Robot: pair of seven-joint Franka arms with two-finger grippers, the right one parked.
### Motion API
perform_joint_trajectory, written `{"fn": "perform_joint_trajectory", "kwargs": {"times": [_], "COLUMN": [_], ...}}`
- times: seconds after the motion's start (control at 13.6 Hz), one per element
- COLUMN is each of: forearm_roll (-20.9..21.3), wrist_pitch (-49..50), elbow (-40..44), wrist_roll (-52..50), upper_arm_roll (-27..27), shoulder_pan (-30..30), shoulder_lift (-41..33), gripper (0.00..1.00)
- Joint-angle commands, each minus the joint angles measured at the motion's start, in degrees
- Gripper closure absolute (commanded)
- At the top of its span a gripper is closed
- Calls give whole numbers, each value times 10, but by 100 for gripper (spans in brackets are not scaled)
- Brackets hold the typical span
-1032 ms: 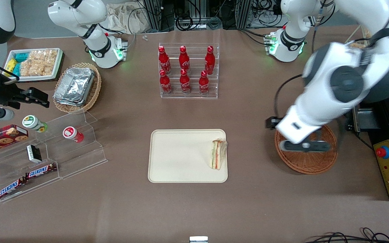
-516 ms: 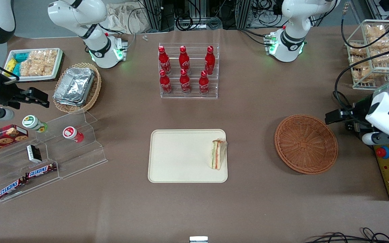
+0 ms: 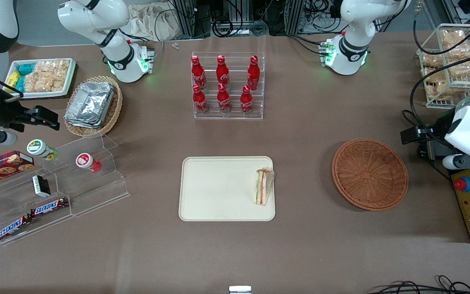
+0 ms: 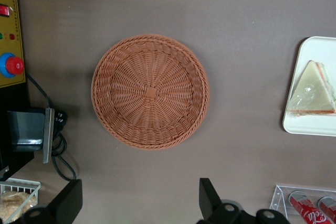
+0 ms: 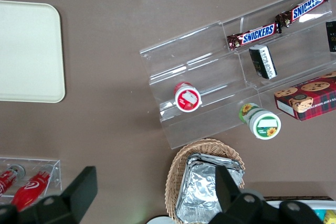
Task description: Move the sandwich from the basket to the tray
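The sandwich [image 3: 263,187] [image 4: 314,88], a wrapped triangular wedge, lies on the cream tray [image 3: 218,188] [image 4: 310,124], near the tray's edge that faces the basket. The round reddish-brown wicker basket [image 3: 369,174] [image 4: 150,92] stands beside the tray with nothing in it. My gripper [image 4: 139,183] is open, its two black fingers wide apart and holding nothing. It hangs high above the table, off the basket's rim toward the working arm's end, where the arm's wrist [image 3: 467,132] shows in the front view.
A yellow control box with a red button [image 3: 469,200] [image 4: 11,65] lies close to the basket. A wire rack of snacks [image 3: 447,65] is farther back. A clear rack of cola bottles [image 3: 227,85] stands farther from the camera than the tray. Acrylic steps with snacks [image 3: 63,179] are toward the parked arm's end.
My arm has swung away from above the basket toward the working arm's end of the table, uncovering the empty basket. The sandwich stays on the tray.
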State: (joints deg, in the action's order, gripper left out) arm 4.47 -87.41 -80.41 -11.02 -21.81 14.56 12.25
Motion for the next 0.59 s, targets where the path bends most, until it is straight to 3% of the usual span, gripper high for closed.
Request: {"fn": "perform_joint_trajectory", "kwargs": {"times": [0.0,0.15,0.37,0.52], "forearm_roll": [0,-3,-31,-35], "wrist_pitch": [10,14,14,14], "elbow": [-18,-22,-24,-24], "wrist_roll": [19,38,43,52], "upper_arm_roll": [-2,28,163,174], "shoulder_pan": [20,7,-112,-119], "shoulder_lift": [-20,-28,-35,-36], "gripper": [0,0,0,0]}}
